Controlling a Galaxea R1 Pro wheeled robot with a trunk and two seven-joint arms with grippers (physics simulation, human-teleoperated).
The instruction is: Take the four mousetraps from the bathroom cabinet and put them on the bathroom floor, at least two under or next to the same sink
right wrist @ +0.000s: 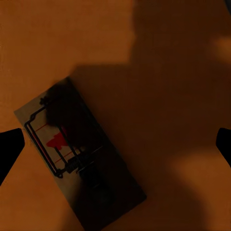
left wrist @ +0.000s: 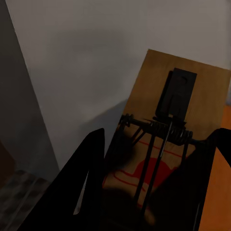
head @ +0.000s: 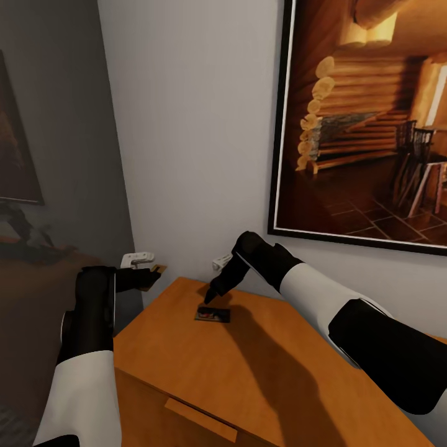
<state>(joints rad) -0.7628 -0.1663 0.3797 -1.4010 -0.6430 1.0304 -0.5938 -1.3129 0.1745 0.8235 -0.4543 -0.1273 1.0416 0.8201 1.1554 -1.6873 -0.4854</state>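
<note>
White wall rises behind an orange dresser (head: 248, 366), with a framed log-cabin picture (head: 366, 118) hanging above it at the right. We see one mousetrap (head: 213, 314) lying flat on the dresser top, near the back edge. Our right gripper (head: 211, 300) hangs just above it, pointing down. In the right wrist view that trap (right wrist: 79, 161) sits between the spread fingertips (right wrist: 9, 149), nearer one of them and touching neither; the jaws are released and hold nothing. Its long axis runs diagonally across that view, and roughly along the dresser's back edge in the head view. The wire spring and red mark sit toward one end, half in the arm's shadow.

Our left gripper (head: 144, 277) is off the dresser's left corner, close to the wall. A second trap (head: 159, 269) pokes out past its tip. In the left wrist view this trap (left wrist: 180, 106) lies lengthwise between the two dark fingers (left wrist: 86, 183), its long axis along them and its far end toward the wall. The jaws are clenched on its sides.
</note>
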